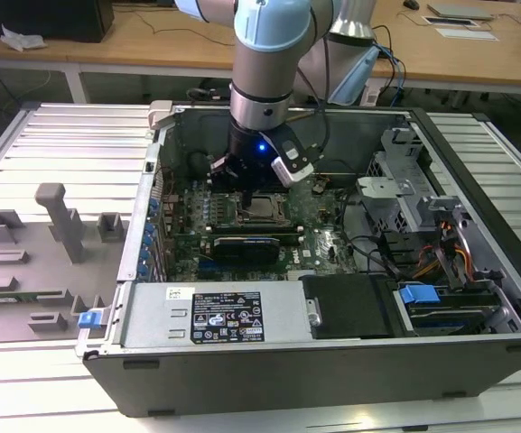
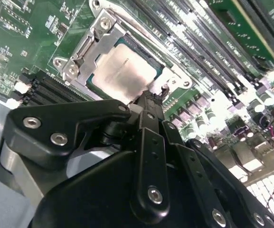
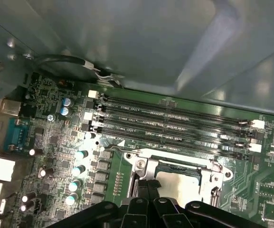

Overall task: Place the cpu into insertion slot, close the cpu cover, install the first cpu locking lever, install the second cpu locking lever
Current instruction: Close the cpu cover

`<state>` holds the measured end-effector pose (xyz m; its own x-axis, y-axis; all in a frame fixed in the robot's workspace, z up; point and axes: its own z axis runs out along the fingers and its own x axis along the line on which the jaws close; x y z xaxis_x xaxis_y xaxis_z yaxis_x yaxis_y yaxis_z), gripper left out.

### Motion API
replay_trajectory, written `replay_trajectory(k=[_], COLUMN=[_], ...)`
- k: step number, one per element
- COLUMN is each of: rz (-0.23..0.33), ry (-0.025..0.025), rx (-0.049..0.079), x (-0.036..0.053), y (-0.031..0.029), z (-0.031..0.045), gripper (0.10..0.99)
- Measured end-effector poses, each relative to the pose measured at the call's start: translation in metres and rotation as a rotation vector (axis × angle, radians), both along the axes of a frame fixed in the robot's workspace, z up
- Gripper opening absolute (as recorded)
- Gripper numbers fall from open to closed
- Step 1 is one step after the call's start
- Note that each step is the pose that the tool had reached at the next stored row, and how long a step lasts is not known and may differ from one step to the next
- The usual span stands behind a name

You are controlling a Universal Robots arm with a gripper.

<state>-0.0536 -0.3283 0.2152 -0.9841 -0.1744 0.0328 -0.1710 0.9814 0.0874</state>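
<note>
- The gripper [image 2: 150, 97] has its fingers pressed together, with nothing between them as far as I can judge from this angle. Its tip is at the edge of the cpu cover [image 2: 96, 40].
- The cpu [image 2: 125, 71] lies flat in the insertion slot [image 3: 172, 167], with the cover down over it.
- For the lever work I'd press low and steady along the frame, never on the chip's plate.
- In the exterior view, the expansion card [image 1: 246, 244] is at 6 o'clock of the socket and the drive cage [image 1: 404, 194] at 3 o'clock.
- The memory slots [image 3: 174, 121] run just beside the socket, so there is little swing room.
</note>
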Motion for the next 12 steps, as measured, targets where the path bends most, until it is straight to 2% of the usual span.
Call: replay_trajectory(k=[1,2,3,5,6,8,12], rz=[0.0,0.0,0.0,-0.001,-0.001,-0.002,-0.014], ry=[-0.0095,-0.0286,-0.0426,-0.0777,-0.0839,-0.0844,-0.0841], rx=[-0.018,-0.03,-0.033,-0.034,-0.033,-0.034,-0.034], x=[-0.0009,-0.0023,-0.0031,-0.0051,-0.0051,-0.0038,0.0069], y=[0.0,0.0,-0.0001,0.0,0.0,0.0,0.0], z=[0.0001,0.0001,0.0001,-0.0003,-0.0006,-0.001,-0.0011], gripper=[0.106,0.106,0.106,0.106,0.106,0.106,0.106])
